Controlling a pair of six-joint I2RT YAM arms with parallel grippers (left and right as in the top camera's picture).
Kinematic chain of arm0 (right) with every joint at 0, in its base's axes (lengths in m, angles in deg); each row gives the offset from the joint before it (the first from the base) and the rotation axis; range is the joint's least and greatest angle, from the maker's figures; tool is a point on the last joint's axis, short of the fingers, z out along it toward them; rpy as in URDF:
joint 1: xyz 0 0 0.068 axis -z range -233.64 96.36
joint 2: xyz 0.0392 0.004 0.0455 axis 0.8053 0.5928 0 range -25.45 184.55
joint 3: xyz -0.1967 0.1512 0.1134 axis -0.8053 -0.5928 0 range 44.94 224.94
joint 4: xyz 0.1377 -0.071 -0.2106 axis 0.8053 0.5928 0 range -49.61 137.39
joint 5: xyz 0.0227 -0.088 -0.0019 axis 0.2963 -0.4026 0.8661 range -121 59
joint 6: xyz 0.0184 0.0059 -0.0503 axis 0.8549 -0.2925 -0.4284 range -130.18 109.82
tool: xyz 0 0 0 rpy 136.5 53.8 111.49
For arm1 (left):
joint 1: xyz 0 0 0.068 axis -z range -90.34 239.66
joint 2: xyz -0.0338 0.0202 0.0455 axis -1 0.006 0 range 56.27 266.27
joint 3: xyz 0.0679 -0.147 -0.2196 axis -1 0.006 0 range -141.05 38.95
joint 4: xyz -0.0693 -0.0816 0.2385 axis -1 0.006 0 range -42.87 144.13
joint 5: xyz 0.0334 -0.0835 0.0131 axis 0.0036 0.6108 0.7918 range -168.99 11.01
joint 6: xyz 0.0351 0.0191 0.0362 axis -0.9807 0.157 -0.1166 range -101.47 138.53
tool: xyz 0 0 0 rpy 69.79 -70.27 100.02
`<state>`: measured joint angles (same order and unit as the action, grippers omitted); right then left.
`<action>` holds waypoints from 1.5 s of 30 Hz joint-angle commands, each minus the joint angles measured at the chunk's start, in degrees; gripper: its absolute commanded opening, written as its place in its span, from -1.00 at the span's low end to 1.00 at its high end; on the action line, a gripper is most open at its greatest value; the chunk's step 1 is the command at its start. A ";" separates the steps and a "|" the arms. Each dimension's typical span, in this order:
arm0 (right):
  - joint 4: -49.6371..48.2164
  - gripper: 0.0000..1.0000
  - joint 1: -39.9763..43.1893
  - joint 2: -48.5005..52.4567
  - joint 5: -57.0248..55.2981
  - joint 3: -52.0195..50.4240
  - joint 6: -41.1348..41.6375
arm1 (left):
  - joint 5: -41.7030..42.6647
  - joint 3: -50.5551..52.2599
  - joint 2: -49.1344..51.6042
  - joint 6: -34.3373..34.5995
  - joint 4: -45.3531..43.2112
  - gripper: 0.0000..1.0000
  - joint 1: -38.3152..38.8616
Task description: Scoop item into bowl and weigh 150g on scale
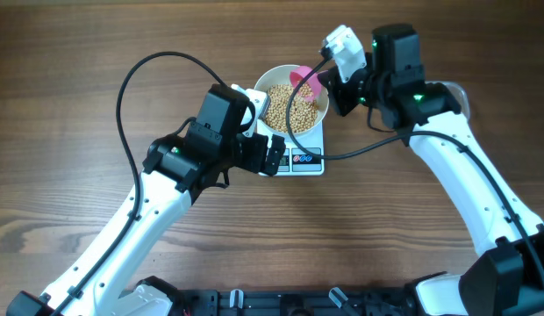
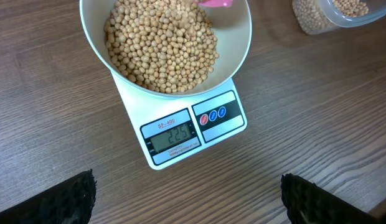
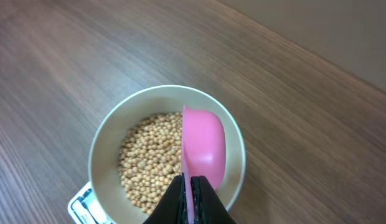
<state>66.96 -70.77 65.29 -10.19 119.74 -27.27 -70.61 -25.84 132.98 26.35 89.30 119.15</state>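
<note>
The right gripper [image 3: 190, 186] pinches the handle of a pink scoop [image 3: 204, 146], held tilted over the white bowl [image 3: 103, 149]. The bowl, heaped with beans [image 2: 162, 43], sits on the scale [image 2: 180, 109] on the wooden surface [image 2: 317, 124]. The left gripper [image 2: 188, 199] hovers near the scale's display, spread wide and empty.

Matt wood-grain table [image 2: 317, 112], smooth white bowl [image 2: 241, 34], glossy pink plastic scoop [image 3: 204, 146] & plastic scale [image 2: 134, 106].
</note>
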 commanded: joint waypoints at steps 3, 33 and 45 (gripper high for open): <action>-0.72 -0.92 -4.42 -1.84 -4.52 1.49 -3.93 | -0.35 -0.85 -0.20 0.31 -0.15 1.00 -0.42; -1.38 -0.91 -4.66 -2.36 -5.40 1.49 -1.57 | -0.33 -0.85 -0.20 0.31 -0.15 1.00 -0.42; 0.57 -0.91 -4.52 -2.36 -0.68 1.46 8.07 | -0.35 -0.85 -0.20 0.31 -0.15 1.00 -0.42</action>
<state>67.61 -75.47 64.42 -12.77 119.74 -20.42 -70.61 -25.84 132.98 26.35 89.28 119.15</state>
